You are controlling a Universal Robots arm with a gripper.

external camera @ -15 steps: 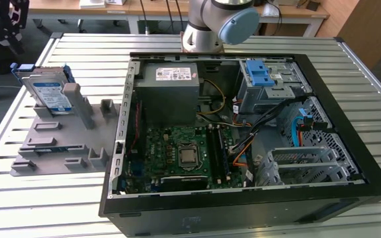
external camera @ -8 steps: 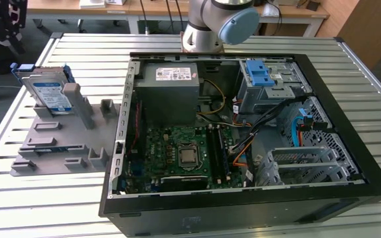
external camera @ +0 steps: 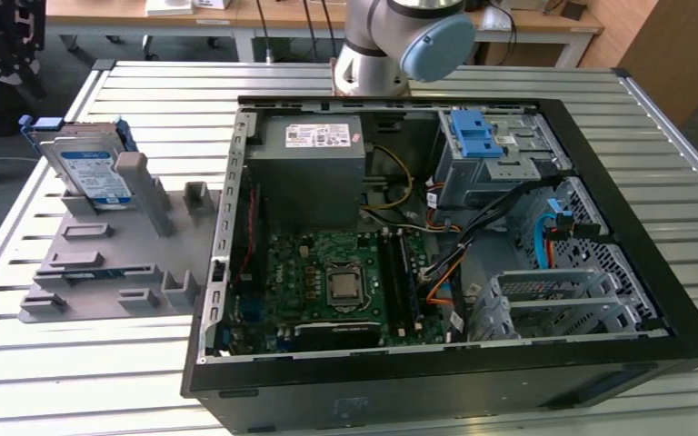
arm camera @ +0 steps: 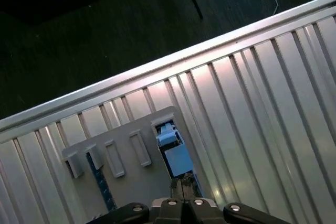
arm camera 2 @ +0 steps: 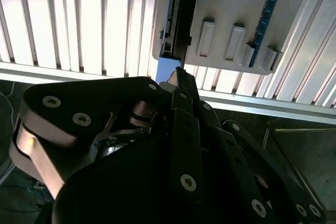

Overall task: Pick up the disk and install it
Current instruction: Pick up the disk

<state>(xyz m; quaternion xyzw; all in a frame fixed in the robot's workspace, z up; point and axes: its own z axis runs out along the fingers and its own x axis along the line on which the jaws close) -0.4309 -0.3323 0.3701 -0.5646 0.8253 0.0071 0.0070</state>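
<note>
**Closed fingers over the disk in its holder**

The disk (external camera: 88, 168) stands on edge in a slot at the far corner of a grey holder (external camera: 106, 263). The holder lies on the slatted metal tabletop (external camera: 143, 381), towards the exterior view's left. The disk's blue-and-white label faces outward, and blue rails run along its edges. It is not yet installed and sits well apart from the open computer case (external camera: 446, 368), which lies flat towards the exterior view's right.

Inside the case, a grey power supply (external camera: 313, 154) sits at the back. A green motherboard (external camera: 337, 282) lies in front of it, and a silver cage (external camera: 494, 150) with a light-blue latch sits in the far corner. The arm (external camera: 398, 45) rises from behind the case and leaves the picture at the top.

In the first wrist view, the gripper (arm camera: 182, 183) looks down on the holder (arm camera: 126, 182) and tabletop (arm camera: 252, 103). Its fingers are drawn together at the tips with nothing between them. They line up with the near end of the disk (arm camera: 177, 158), which is seen from above in its slot.

In the second wrist view, the gripper (arm camera 2: 178, 74) again shows its fingers meeting in a point. Beyond them are the disk's dark edge (arm camera 2: 181, 14), the holder (arm camera 2: 231, 3) and the bright slats of the tabletop (arm camera 2: 79, 19). The fingers hold nothing.
</note>
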